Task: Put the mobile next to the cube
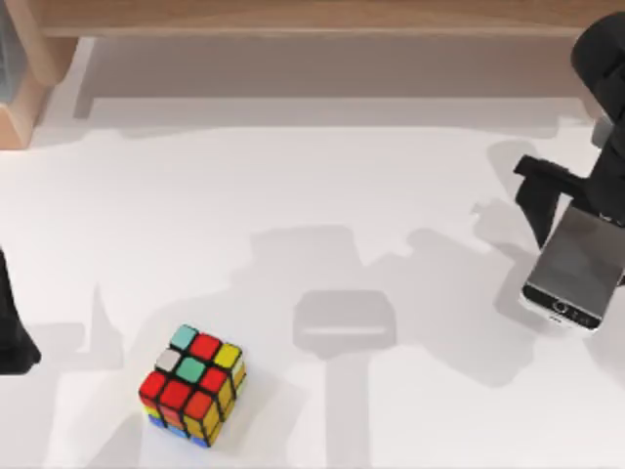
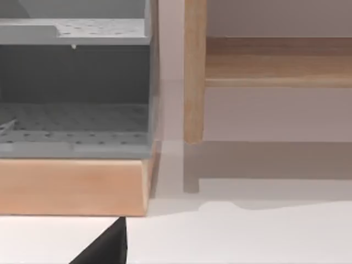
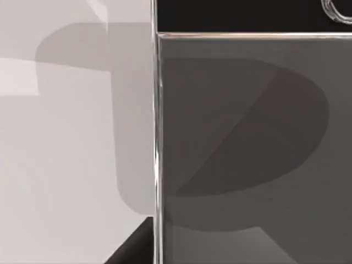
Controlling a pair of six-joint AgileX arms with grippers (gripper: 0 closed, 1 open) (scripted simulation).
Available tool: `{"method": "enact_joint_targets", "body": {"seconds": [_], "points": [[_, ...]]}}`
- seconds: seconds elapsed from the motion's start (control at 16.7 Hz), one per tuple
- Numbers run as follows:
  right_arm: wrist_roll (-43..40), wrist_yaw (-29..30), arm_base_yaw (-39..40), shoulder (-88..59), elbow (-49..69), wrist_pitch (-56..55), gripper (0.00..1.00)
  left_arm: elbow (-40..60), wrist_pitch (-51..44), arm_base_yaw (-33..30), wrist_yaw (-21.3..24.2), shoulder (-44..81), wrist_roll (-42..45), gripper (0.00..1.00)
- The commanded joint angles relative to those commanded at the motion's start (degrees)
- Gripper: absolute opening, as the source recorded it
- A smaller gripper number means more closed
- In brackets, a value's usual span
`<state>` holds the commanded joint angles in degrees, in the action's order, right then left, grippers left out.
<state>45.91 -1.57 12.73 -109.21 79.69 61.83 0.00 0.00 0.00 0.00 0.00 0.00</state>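
Observation:
The mobile [image 1: 576,266] is a flat dark-screened phone with a silvery edge at the table's far right, its home button end toward the front. My right gripper [image 1: 584,220] is open at its far end, with one black finger [image 1: 537,195] against the phone's left long side. In the right wrist view the mobile [image 3: 247,148] looms very close, with a fingertip [image 3: 135,247] against its edge. The cube [image 1: 192,385], with red, yellow, teal and white stickers on top, sits at the front left, far from the mobile. My left gripper [image 1: 12,337] is parked at the left edge.
A wooden rail [image 1: 312,15] runs along the back of the table. At the back left a wooden frame [image 1: 20,88] holds a grey perforated tray [image 2: 71,126]. White tabletop [image 1: 391,195] lies between the cube and the mobile.

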Motion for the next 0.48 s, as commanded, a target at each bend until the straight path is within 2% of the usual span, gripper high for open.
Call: {"method": "enact_joint_targets", "body": {"seconds": [0.48], "points": [[5.02,-0.93,21.5,-3.68,4.63,3.42,0.0,0.0,0.0,0.0,0.0,0.0,0.0,1.0]]}}
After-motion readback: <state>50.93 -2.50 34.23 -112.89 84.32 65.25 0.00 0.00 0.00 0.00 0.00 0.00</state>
